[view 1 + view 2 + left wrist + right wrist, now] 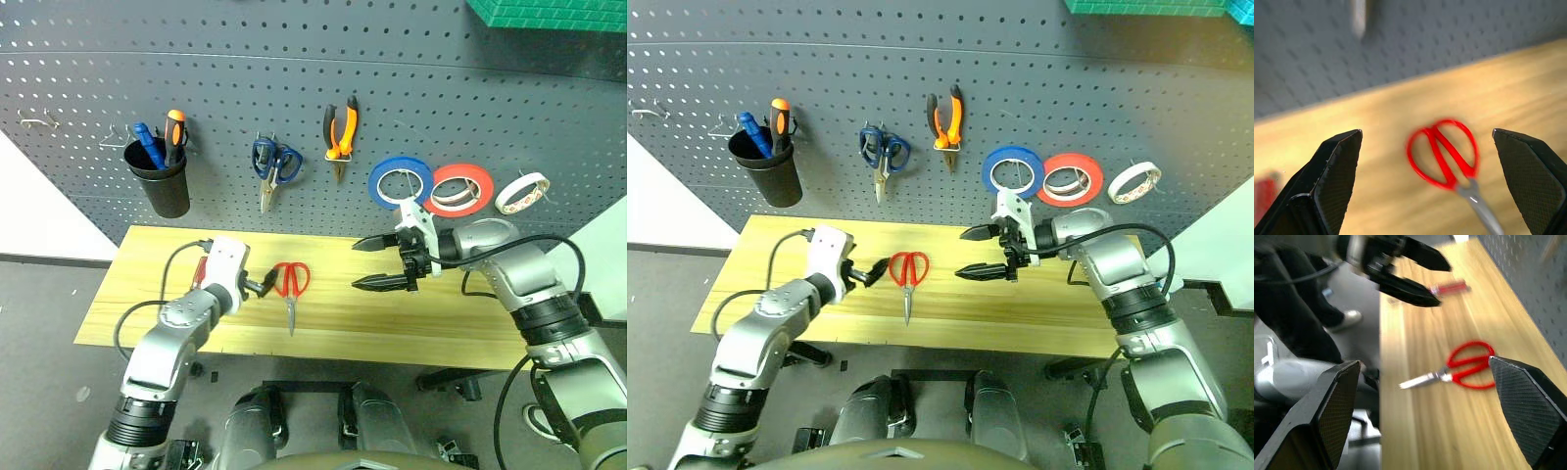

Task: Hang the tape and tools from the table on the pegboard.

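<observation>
1. Red scissors [290, 284] lie flat on the table [451, 328], handles toward the pegboard [294, 78].
2. Left gripper [263, 285], jaws wide and empty, hovers just beside the handles.
3. Right gripper [375, 262], also wide and empty, hangs further right.
4. Pliers [339, 132] and tape [519, 192] hang on hooks.

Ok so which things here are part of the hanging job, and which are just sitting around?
Part of the job:
red-handled scissors on the table
red-handled screwdriver
pliers and cream tape, on the pegboard

Just there:
blue-handled scissors
blue tape
red tape
black cup
</observation>
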Available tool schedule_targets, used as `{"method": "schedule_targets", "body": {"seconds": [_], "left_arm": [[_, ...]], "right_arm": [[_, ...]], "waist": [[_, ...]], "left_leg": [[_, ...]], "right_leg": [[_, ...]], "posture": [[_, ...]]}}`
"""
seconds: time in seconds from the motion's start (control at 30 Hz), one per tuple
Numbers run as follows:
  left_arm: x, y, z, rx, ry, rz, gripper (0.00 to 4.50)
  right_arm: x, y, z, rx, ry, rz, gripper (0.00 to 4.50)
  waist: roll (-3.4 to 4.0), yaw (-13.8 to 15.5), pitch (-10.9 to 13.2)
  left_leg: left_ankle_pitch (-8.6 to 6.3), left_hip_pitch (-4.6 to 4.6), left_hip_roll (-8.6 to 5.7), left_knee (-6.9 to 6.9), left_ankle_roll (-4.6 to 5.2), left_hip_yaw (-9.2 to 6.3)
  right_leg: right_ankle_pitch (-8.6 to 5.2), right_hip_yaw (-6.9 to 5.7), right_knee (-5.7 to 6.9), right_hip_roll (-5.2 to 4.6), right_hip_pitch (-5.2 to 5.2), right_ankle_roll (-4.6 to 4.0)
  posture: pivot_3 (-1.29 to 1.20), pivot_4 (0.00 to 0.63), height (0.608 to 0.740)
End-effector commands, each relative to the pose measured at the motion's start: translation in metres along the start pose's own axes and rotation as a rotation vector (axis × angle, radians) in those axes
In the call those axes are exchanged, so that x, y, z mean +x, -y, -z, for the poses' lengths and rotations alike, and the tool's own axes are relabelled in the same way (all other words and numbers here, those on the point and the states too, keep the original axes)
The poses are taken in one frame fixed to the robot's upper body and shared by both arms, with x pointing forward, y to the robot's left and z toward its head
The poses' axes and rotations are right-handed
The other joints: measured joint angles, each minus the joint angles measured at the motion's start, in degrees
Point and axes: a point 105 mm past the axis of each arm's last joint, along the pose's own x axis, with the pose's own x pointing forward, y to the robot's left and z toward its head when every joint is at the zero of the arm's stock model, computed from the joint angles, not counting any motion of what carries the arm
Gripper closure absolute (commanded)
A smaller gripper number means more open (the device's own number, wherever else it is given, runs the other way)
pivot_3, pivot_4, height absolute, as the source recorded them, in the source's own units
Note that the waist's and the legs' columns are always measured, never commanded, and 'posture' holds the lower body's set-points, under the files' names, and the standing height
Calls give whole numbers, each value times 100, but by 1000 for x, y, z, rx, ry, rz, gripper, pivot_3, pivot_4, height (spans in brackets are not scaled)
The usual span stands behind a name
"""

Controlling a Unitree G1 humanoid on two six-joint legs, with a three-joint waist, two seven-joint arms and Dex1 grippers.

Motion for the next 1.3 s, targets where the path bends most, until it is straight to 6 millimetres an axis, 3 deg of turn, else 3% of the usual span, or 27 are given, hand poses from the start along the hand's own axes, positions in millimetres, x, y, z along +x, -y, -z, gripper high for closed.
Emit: {"method": "schedule_targets", "body": {"seconds": [0.03,0.33,0.53,0.8,1.2,1.3], "left_arm": [[3,10,-5,-20,-49,-39,0],[13,43,16,-156,-232,-85,0],[18,49,22,-165,-281,-144,0],[32,48,14,-198,-285,-183,0],[47,57,22,-129,-407,-177,0],[49,60,24,-198,-439,-170,0]], "right_arm": [[-4,13,-1,-68,-24,43,77],[-25,29,-2,-101,-87,62,77],[-30,39,-4,-121,-114,71,77],[-32,42,1,-123,-127,94,77],[-38,40,8,-116,-141,135,77],[-38,40,8,-123,-148,143,77]], "waist": [[14,11,55],[50,8,484],[55,-13,751],[49,-10,1039],[64,-40,1186],[65,-41,1186]], "left_leg": [[0,-2,1,2,1,-1],[-12,0,14,45,23,-14],[-14,2,8,51,28,-13],[-15,-4,-5,54,43,-10],[-15,-2,-8,54,47,-3],[-16,-2,-8,53,47,-4]], "right_leg": [[-1,0,0,-1,-1,-2],[-10,-2,5,-14,24,-18],[-10,-3,8,-39,27,-17],[-5,-4,8,-59,26,-7],[0,-5,8,-68,25,8],[-1,-5,8,-69,25,8]], "posture": [[-57,243,730],[-87,337,730],[-105,379,730],[-136,417,730],[-178,428,730],[-181,429,730]]}}
